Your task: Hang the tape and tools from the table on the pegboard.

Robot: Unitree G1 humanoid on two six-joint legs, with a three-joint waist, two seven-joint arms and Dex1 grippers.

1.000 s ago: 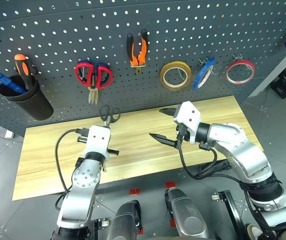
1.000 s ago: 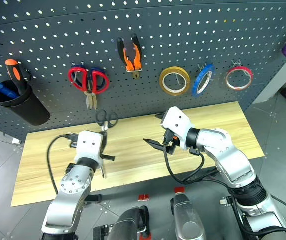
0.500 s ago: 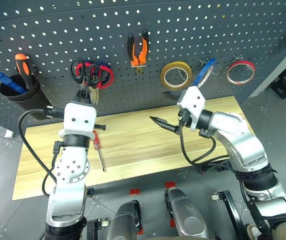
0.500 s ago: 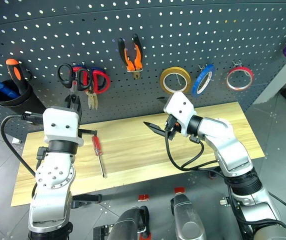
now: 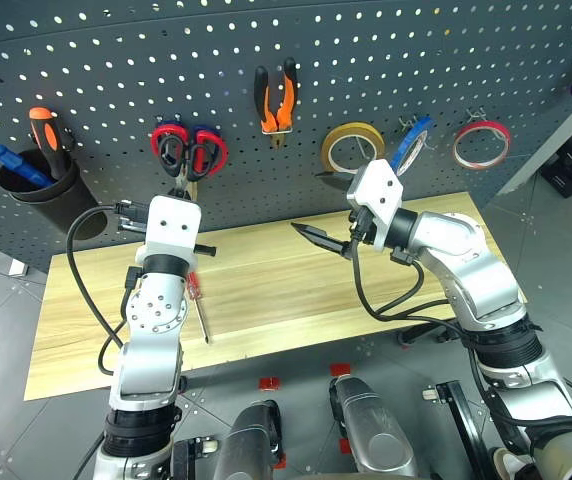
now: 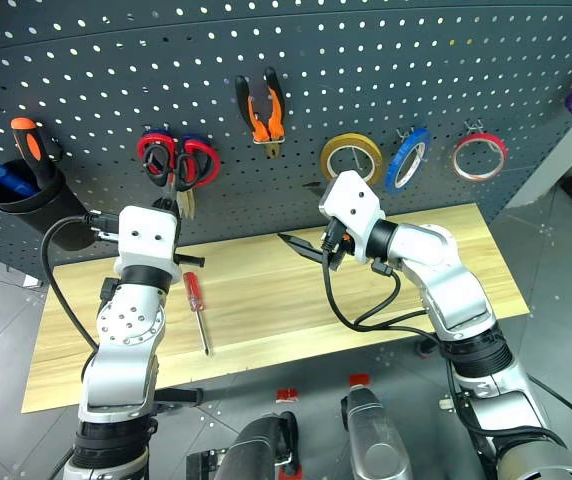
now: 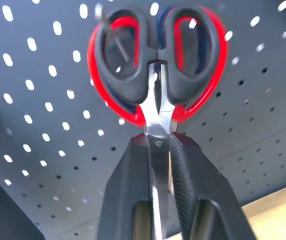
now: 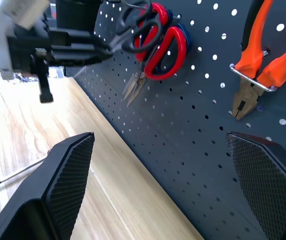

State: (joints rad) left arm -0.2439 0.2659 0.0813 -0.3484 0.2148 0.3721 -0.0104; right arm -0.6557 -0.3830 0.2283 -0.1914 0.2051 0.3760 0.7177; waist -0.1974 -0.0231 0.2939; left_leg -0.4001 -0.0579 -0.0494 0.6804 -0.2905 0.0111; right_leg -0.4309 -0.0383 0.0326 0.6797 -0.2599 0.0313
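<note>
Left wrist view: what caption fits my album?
The left hand holds the small black-handled scissors against the red-handled scissors on the pegboard.

We see two silver-grey jointed arms above the tabletop [image 5: 266,290], white boxy wrist housings, black ribbed textured fingers [image 7: 183,175] on each tool, looping black cables, round screw-dotted joint covers, black elbow collars

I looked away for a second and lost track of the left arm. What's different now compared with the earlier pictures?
The left gripper carried the black-handled scissors up from over the table to the pegboard, setting their handles over the red scissors; its fingers are still around the blades. The red-handled screwdriver, hidden earlier, now shows. The right gripper stayed open; pliers and tapes unchanged.
</note>
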